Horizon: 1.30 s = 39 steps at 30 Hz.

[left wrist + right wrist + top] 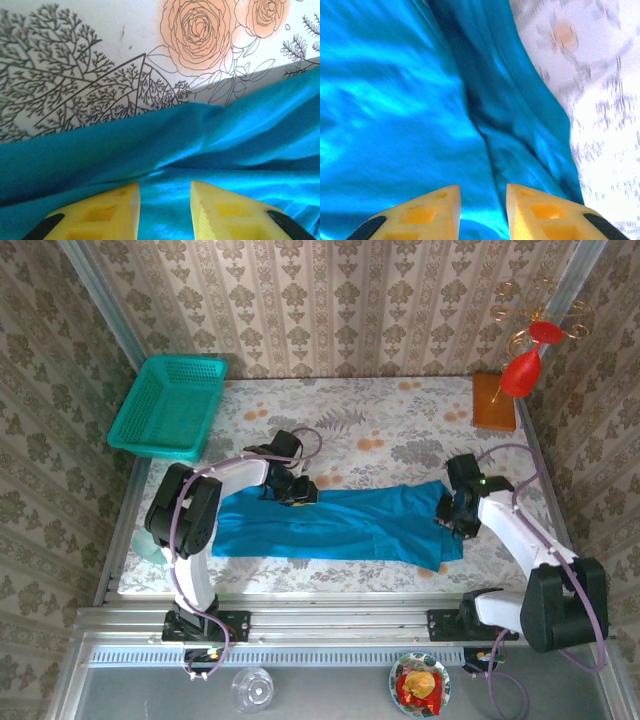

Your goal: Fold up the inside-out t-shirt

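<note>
One inside-out t-shirt [340, 525], bright blue, lies as a long flat band across the near half of the desk [400, 430], its length running left to right; two grippers, both over it; the left gripper [297, 492] is at the band's far edge, left of its middle, the right gripper [450, 512] over its right end; from the left wrist, the left gripper [165, 185] has its yellow jaws apart with a clear gap, blue cloth [200, 150] creased beneath them and the flowered desk [100, 30] beyond the cloth edge; from the right wrist, the right gripper [483, 187] likewise has its jaws parted and clamps nothing, over a lengthwise fold of the shirt [395, 100], with the desk [605, 100] to the right; one teal mesh basket [155, 448] at the far left corner, its floor in plain view; one brown block [493, 402] at the far right corner; one red ornament [524, 368] hanging above that block; on the grey ledge in front of the arm bases, one clear glass [252, 689] and one bowl [396, 680] holding a red-and-yellow item [420, 687].
</note>
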Tool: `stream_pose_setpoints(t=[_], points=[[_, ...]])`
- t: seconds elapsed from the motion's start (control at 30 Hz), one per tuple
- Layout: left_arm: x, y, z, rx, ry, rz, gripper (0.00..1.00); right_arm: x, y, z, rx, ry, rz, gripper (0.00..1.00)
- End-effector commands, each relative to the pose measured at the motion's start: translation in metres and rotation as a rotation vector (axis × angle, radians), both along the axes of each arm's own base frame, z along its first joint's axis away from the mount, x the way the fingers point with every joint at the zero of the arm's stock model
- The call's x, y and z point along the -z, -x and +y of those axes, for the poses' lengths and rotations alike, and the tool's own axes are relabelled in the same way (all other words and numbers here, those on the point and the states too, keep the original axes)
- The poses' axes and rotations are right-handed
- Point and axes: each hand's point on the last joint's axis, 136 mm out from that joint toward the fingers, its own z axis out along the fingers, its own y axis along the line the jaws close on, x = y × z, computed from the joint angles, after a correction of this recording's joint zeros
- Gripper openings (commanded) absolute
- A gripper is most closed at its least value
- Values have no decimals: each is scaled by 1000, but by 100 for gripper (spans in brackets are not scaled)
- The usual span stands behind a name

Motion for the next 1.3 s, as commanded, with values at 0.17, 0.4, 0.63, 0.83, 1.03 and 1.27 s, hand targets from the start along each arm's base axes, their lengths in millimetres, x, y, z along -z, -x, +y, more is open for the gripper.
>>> stream_pose_setpoints(t=[0.17,0.4,0.63,0.83,1.03,1.27], points=[[-49,-12,39,-34,-75,-94,34,5,-75,-1,-113,-91,-18,39],[-25,-12,117,-146,-183,-40,27,22,-100,-5,-126,-154,-4,42],[0,-16,166,-232,-230,5,24,27,-119,-1,-130,-208,-36,35],[17,-12,186,-277,-248,53,22,16,-134,-9,-108,-215,-79,0],[26,-9,201,-333,-253,78,16,15,-141,-39,-9,-185,-80,0],[31,-8,215,-377,-258,88,14,22,-152,-45,5,-211,-81,0]])
